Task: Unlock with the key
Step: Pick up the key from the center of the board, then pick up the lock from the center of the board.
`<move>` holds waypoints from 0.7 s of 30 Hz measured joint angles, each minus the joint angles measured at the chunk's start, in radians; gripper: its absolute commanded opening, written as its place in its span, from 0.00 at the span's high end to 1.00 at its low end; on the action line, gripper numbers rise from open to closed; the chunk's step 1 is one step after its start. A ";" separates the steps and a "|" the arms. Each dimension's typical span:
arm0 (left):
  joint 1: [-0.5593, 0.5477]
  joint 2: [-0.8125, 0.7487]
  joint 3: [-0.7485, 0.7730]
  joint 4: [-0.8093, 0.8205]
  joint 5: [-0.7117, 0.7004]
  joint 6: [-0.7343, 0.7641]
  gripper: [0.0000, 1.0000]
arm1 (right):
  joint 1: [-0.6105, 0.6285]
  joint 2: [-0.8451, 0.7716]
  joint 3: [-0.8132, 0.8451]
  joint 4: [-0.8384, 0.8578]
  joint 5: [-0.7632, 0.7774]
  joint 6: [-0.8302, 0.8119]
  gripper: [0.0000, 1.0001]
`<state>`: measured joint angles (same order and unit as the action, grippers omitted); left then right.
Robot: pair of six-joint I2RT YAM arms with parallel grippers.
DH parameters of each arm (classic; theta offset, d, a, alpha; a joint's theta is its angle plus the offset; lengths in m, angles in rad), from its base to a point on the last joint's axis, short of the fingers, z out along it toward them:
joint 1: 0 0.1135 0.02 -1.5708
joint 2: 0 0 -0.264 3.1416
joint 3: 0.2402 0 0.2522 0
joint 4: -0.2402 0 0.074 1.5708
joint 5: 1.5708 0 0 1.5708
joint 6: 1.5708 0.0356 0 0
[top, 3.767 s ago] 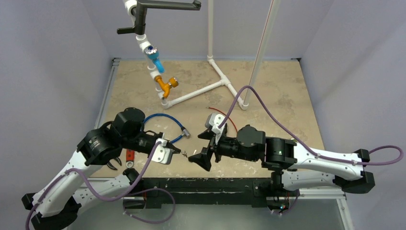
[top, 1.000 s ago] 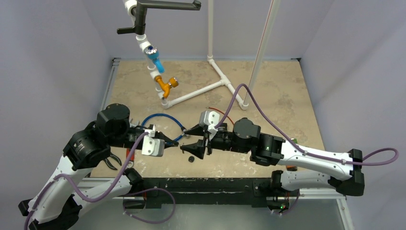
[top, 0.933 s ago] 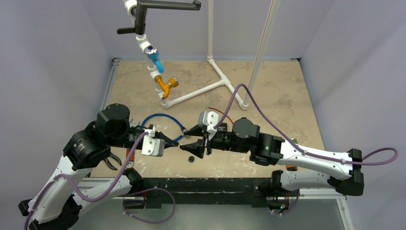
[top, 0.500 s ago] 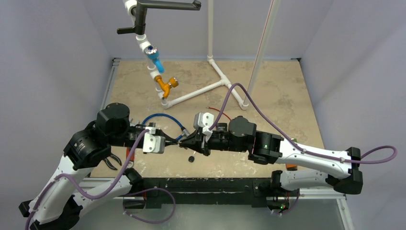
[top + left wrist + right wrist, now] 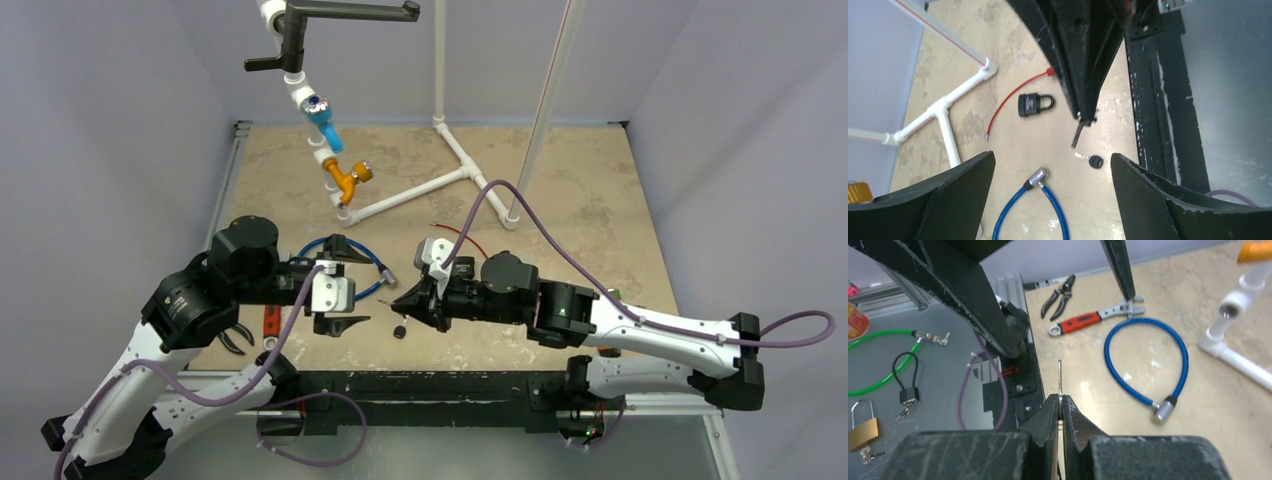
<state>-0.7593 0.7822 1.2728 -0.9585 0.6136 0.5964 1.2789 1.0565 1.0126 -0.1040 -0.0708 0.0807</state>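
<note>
The right pincer [image 5: 1060, 402] is clenched on a small key [image 5: 1059, 374], whose metal blade sticks straight out past the fingertips; it hangs above the front part of the desk [image 5: 580, 200], between the two arms. The left pincer [image 5: 1052, 162] is released, jaws wide, grasping nothing, and faces the right one from close by; so the key rests with the right arm alone. A second key [image 5: 1093, 161], black-headed, lies on the desk beneath the held one, untouched.

Two locks lie on the desk nearby: a blue cable lock [image 5: 1163, 410], looped near the left arm with its silver barrel toward the middle, and a black padlock [image 5: 1034, 104], lying flat beside a thin red cable [image 5: 1008, 102]; neither is held, and I cannot tell which one the key fits. A red-handled wrench [image 5: 1083, 322] and pliers [image 5: 1058, 292] lie towards the desk's front left, apart from the locks.

By my reading, the first part is done: the key is off the desk and firmly gripped, blade forward. Most of the task is left; nothing steadies a lock, the blade is in no keyhole, no turn has been made, and the padlock's shackle looks closed. The free pincer would probably have to take hold of a lock; then comes lining the blade up with the keyway, inserting, and turning.
</note>
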 measured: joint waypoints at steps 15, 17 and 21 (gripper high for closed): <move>0.083 0.254 -0.351 0.009 -0.299 0.224 0.13 | -0.051 -0.256 -0.299 -0.128 0.149 0.327 1.00; 0.083 0.288 -0.381 0.040 -0.328 0.247 0.13 | -0.051 -0.296 -0.319 -0.132 0.169 0.370 1.00; 0.090 0.385 -0.405 0.145 -0.368 0.340 0.22 | -0.051 -0.370 -0.346 -0.138 0.212 0.430 1.00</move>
<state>-0.6693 1.1667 0.8677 -0.8131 0.2455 0.9360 1.2274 0.6861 0.6670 -0.2417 0.1417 0.5102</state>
